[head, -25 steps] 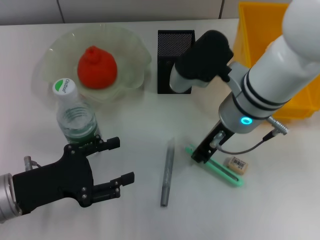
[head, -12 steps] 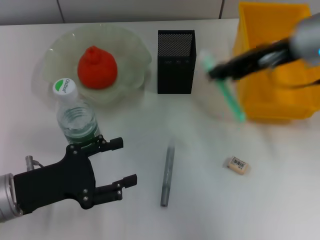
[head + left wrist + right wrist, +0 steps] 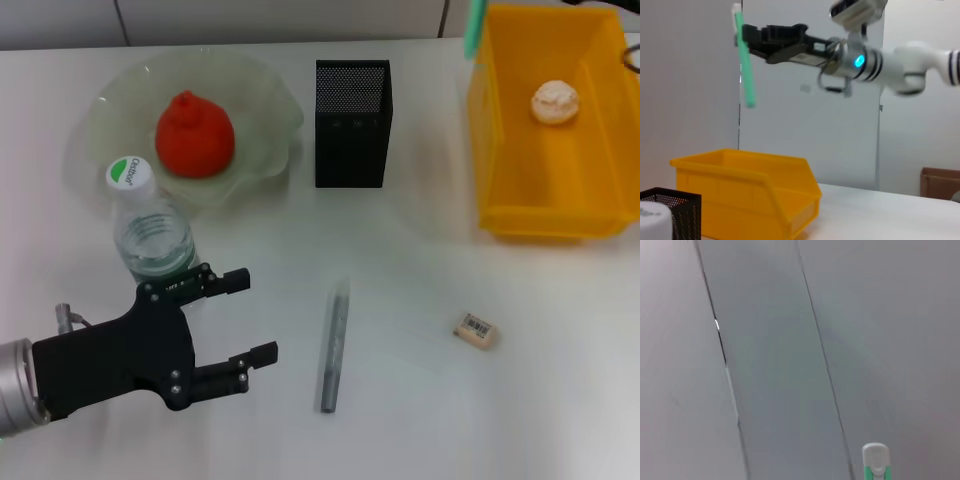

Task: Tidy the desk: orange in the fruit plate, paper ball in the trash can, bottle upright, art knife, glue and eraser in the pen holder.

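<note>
Orange (image 3: 194, 135) in plate (image 3: 262, 110); paper ball (image 3: 555, 101) in bin (image 3: 545, 215); holder (image 3: 352, 123) looks empty. Right gripper (image 3: 742, 37) jaws clench knife (image 3: 745, 65); left gripper (image 3: 245, 325) jaws released.

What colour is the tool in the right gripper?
Green, white-capped, clearest in the left wrist view.

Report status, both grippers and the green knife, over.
Right gripper shut on green art knife, raised high above yellow bin. Left gripper open, low beside upright bottle. Pen holder unobstructed; eraser and grey stick on desk.

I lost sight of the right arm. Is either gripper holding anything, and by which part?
The right gripper holds the green art knife near its upper end, high above the yellow bin. The left gripper holds nothing.
</note>
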Tool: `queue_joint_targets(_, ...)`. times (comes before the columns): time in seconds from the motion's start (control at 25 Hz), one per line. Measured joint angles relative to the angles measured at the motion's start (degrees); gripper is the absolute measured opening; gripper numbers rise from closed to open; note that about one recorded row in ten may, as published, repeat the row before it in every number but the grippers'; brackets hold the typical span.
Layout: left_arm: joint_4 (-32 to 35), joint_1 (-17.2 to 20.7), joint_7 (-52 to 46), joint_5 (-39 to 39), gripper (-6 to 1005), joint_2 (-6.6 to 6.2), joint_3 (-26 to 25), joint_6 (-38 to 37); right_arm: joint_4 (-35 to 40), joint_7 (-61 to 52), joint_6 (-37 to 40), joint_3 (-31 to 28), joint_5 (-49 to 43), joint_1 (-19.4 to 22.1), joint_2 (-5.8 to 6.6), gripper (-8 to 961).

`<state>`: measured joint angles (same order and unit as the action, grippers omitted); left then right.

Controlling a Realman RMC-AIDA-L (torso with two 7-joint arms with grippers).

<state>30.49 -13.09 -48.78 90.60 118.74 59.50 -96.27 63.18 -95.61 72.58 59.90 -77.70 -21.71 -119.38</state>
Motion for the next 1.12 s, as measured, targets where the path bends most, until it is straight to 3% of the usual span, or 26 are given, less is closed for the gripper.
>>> queue_joint_targets(0.12, -0.29, -0.25, 0.00, 0.05, 784, 0.06, 0.07, 0.07, -16.03, 19.54, -0.17, 0.13, 8.80, -5.62, -0.04, 269)
queue_joint_targets(0.16, -0.58, -0.38, 0.00, 0.06, 784, 0.04, 0.08, 0.11, -24.71, 27.44, -0.66, -0.40, 10.50, -9.60, 0.00, 272)
queue_joint_targets(0.2, -0.58, -0.38, 0.00, 0.06, 784, 0.04, 0.08, 0.11, -24.71, 27.44, -0.66, -0.40, 10.50, -9.60, 0.00, 276)
queue_joint_targets(0.36, -1.49, -0.80, 0.00, 0.10, 785, -0.10, 0.09, 0.49, -37.20, 35.36, -4.51, -1.41, 11.08, -17.20, 0.02, 288)
queue_joint_targets(0.56, -1.58, -0.84, 0.00, 0.10, 785, -0.04, 0.09, 0.98, -42.96, 38.24, -10.08, -0.95, 11.12, -22.21, -0.29, 304)
queue_joint_targets(1.08, -1.58, -0.89, 0.00, 0.10, 784, -0.02, 0.49, 1.13, -41.84, 32.55, -9.51, 1.93, 10.89, -20.04, -0.32, 346)
queue_joint_targets(1.12, -1.58, -0.89, 0.00, 0.10, 784, -0.03, 0.55, 1.42, -39.84, 30.34, -9.43, 3.15, 10.85, -18.99, -0.23, 394)
